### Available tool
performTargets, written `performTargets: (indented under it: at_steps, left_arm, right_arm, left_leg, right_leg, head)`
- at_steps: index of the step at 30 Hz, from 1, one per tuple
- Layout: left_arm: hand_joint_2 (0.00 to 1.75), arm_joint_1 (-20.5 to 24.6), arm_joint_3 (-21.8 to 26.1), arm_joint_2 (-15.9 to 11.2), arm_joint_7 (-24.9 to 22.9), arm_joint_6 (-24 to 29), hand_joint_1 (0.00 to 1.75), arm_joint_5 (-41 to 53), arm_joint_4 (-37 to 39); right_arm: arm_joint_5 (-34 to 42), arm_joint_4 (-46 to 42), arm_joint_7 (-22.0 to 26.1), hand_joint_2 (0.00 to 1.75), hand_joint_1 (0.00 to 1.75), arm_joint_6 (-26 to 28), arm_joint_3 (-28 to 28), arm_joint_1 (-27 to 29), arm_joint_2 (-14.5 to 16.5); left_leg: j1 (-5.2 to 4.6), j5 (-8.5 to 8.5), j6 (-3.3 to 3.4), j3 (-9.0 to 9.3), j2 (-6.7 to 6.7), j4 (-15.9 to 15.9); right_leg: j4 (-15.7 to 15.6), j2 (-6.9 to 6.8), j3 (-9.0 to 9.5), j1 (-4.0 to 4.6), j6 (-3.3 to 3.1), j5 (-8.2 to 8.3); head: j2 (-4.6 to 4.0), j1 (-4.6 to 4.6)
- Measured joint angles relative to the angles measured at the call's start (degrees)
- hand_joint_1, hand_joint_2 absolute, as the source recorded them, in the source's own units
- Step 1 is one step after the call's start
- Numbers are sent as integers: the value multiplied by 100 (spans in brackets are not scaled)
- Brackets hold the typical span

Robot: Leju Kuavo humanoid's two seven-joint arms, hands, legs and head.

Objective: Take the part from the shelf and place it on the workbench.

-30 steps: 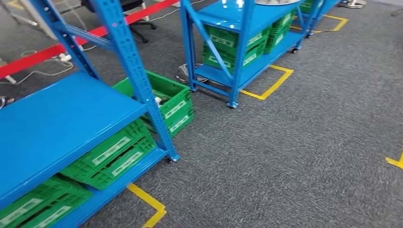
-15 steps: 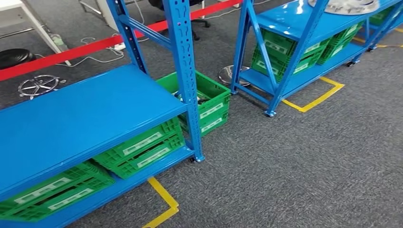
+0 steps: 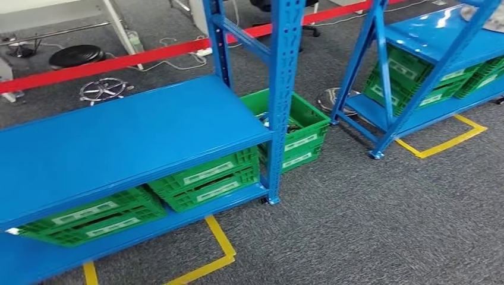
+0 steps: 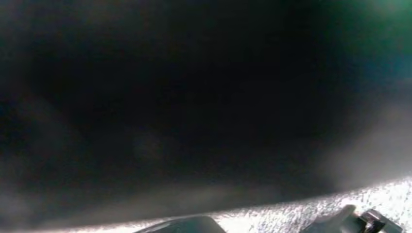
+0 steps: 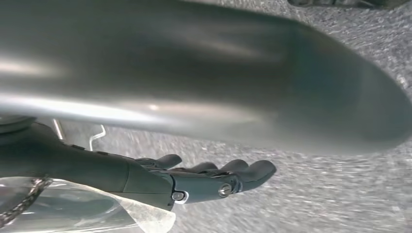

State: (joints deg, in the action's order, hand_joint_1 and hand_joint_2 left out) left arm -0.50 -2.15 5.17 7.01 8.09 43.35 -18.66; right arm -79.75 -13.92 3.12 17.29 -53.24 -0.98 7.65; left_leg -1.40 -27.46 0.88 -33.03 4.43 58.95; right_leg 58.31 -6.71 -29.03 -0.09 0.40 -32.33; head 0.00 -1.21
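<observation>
Two blue shelf units [image 3: 136, 130] stand on grey carpet, green crates [image 3: 205, 178] on the lower tiers. Right hand [image 5: 194, 182] has its dark fingers stretched out, no held part in view. Left hand: state cannot be told.

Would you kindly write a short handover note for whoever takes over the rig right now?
Right hand: fingers stretched out beside a broad silver surface; whether it grips anything is unclear.
Left hand: its view is dark, state unclear.
Things: a silvery part lies on the right-hand blue shelf, at the head view's edge.
Done: nothing confirmed.
Left: take the part and place it on the workbench.
</observation>
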Motion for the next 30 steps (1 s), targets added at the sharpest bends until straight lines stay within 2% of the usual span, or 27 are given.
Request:
performTargets:
  at_steps: [1, 2, 3, 4, 6, 7, 8, 9, 10, 11, 12, 13, 14, 15, 17, 18, 19, 21, 22, 23, 24, 25, 26, 28, 29, 30]
  left_arm:
    - [0, -6, 4, -2, 2, 0, 0, 2, -1]
    - [0, -23, 9, -4, 3, 0, 0, 4, 0]
    - [0, -36, 14, -4, 1, 2, 0, 10, 0]
    - [0, -34, 17, -2, -3, 3, 0, 21, 0]
    - [0, -13, 20, 9, -13, 6, 0, 42, 0]
    - [0, -4, 20, 14, -20, 5, 0, 48, 1]
    - [0, -6, 21, 16, -28, 4, 0, 49, 1]
    - [0, -11, 22, 16, -38, 4, 0, 50, 1]
    - [0, -16, 23, 16, -47, 4, 0, 51, 2]
    - [0, -19, 25, 16, -52, 4, 0, 53, 1]
    - [0, -18, 26, 16, -56, 4, 0, 54, 1]
    - [0, -10, 27, 17, -56, 4, 0, 55, 1]
    - [0, -5, 27, 16, -56, 4, 0, 55, 1]
    - [0, -5, 28, 14, -57, 4, 0, 55, 1]
    - [0, -23, 30, 6, -58, 4, 0, 55, 2]
    - [0, -31, 31, 3, -58, 4, 0, 56, 2]
    - [0, -29, 32, 1, -58, 4, 0, 56, 1]
    - [0, -4, 33, 3, -58, 4, 0, 56, 0]
    - [0, 8, 33, 4, -58, 4, 0, 56, -1]
    - [0, 7, 33, 5, -58, 4, 0, 56, -1]
    - [0, -3, 33, 7, -58, 4, 0, 56, 0]
    - [0, -15, 33, 7, -58, 4, 0, 56, 1]
    - [0, -25, 33, 6, -58, 5, 0, 56, 1]
    - [0, -16, 34, 2, -61, 16, 0, 64, 0]
    - [0, -2, 34, 1, -63, 26, 0, 74, -1]
    - [0, 5, 35, 1, -66, 36, 0, 85, -1]
  right_arm:
    - [-2, 0, -1, 0, 0, 5, 8, -19, 0]
    - [-4, 0, 1, 0, 0, 8, 15, -36, 0]
    - [-5, 0, 3, 0, 0, 13, 19, -49, 0]
    - [-7, 0, 4, 0, 0, 16, 22, -54, 0]
    - [-8, 0, 7, 0, 0, 21, 27, -41, 0]
    - [-8, 0, 4, 0, 0, 21, 30, -30, 0]
    - [-8, 0, 2, 0, 0, 22, 33, -19, 0]
    - [-8, 0, -1, 0, 0, 22, 36, -8, -1]
    - [-8, 0, -2, 0, 0, 24, 38, -2, -1]
    - [-8, 0, -2, 0, 0, 25, 42, 1, -2]
    - [-8, 1, -2, 0, 0, 26, 44, 1, -2]
    - [-8, 7, -1, 0, 0, 26, 46, 2, -2]
    - [-9, 13, -1, 0, 0, 27, 49, 2, -2]
    - [-10, 19, -2, 0, 0, 28, 52, 0, -4]
    - [-11, 24, -3, 0, 0, 35, 59, -3, -7]
    - [-11, 24, -2, 0, 0, 39, 61, -4, -8]
    - [-11, 24, 0, 0, 0, 42, 63, -3, -7]
    - [-12, 26, 3, 0, 0, 44, 68, 11, -7]
    - [-12, 26, 2, 0, 0, 45, 68, 19, -7]
    - [-12, 27, 1, 0, 0, 45, 68, 24, -8]
    - [-11, 27, -1, 0, 0, 45, 68, 21, -8]
    - [-12, 27, -2, 0, 0, 45, 68, 15, -9]
    - [-11, 27, -1, 0, 0, 45, 69, 9, -8]
    - [-8, 28, 3, 0, 0, 44, 69, 5, -6]
    - [-5, 29, 5, 0, 0, 43, 69, 6, -4]
    - [-3, 30, 8, 0, 0, 42, 69, 5, -3]
  left_leg:
    - [4, 2, 13, 5, -68, -38]
    - [19, 20, 28, 21, -138, -76]
    - [41, 42, 49, 44, -207, -117]
    - [68, 66, 73, 68, -278, -157]
    - [98, 87, 102, 79, -425, -180]
    - [102, 88, 108, 77, -508, -179]
    - [104, 85, 108, 82, -591, -178]
    - [109, 80, 102, 90, -676, -175]
    - [117, 71, 90, 103, -763, -170]
    - [127, 59, 70, 116, -846, -161]
    - [131, 42, 41, 120, -924, -146]
    - [133, 25, 7, 110, -999, -116]
    - [136, 18, -30, 89, -1064, -94]
    - [142, 23, -69, 63, -1132, -82]
    - [166, 36, -134, 25, -1223, -75]
    - [164, 5, -163, -1, -1150, -30]
    - [159, -87, -190, -73, -1005, 118]
    - [150, -413, -239, -380, -648, 747]
    - [158, -573, -255, -574, -555, 1133]
    - [165, -656, -261, -716, -512, 1418]
    - [170, -636, -258, -772, -489, 1526]
    - [170, -505, -244, -715, -468, 1411]
    - [160, -304, -214, -558, -420, 1102]
    - [93, 3, -110, -177, -154, 344]
    - [58, 53, -65, -57, -37, 103]
    - [28, 42, -31, -10, 26, -10]
  right_leg:
    - [-16, -72, 34, 6, 25, -9]
    - [-17, -71, 53, 3, 49, -32]
    - [46, 30, 37, -2, 73, -92]
    - [226, 192, -40, -9, 97, -205]
    - [917, 546, -397, -34, 131, -526]
    - [1296, 618, -612, -43, 147, -647]
    - [1539, 646, -774, -51, 160, -675]
    - [1578, 657, -848, -60, 172, -585]
    - [1385, 672, -809, -72, 184, -386]
    - [1021, 729, -680, -92, 197, -132]
    - [644, 873, -530, -119, 210, 61]
    - [331, 1020, -389, -144, 206, 177]
    - [151, 1139, -302, -160, 189, 216]
    - [95, 1199, -264, -159, 156, 194]
    - [67, 1081, -234, -146, 68, 206]
    - [55, 1010, -221, -145, 25, 212]
    - [40, 926, -206, -148, -15, 214]
    - [26, 740, -186, -136, -76, 196]
    - [26, 638, -181, -125, -94, 183]
    - [26, 546, -176, -115, -103, 171]
    - [26, 466, -168, -108, -106, 159]
    - [26, 392, -152, -101, -105, 146]
    - [26, 322, -128, -94, -99, 129]
    - [27, 187, -76, -70, -63, 82]
    - [26, 120, -58, -57, -34, 60]
    - [20, 52, -41, -45, -3, 40]
  head:
    - [-1, 3]
    - [-1, 9]
    - [-1, 17]
    - [-2, 30]
    - [-2, 63]
    - [-1, 70]
    - [-1, 73]
    - [-1, 73]
    - [-2, 73]
    - [-2, 73]
    - [-2, 78]
    - [-2, 78]
    - [-2, 80]
    - [-2, 81]
    - [-1, 83]
    - [-1, 72]
    - [-2, 48]
    - [-2, 3]
    - [-1, -7]
    - [-1, -4]
    - [-1, -6]
    - [-1, -6]
    - [-1, -8]
    - [-1, -9]
    - [-1, -7]
    - [-1, -3]
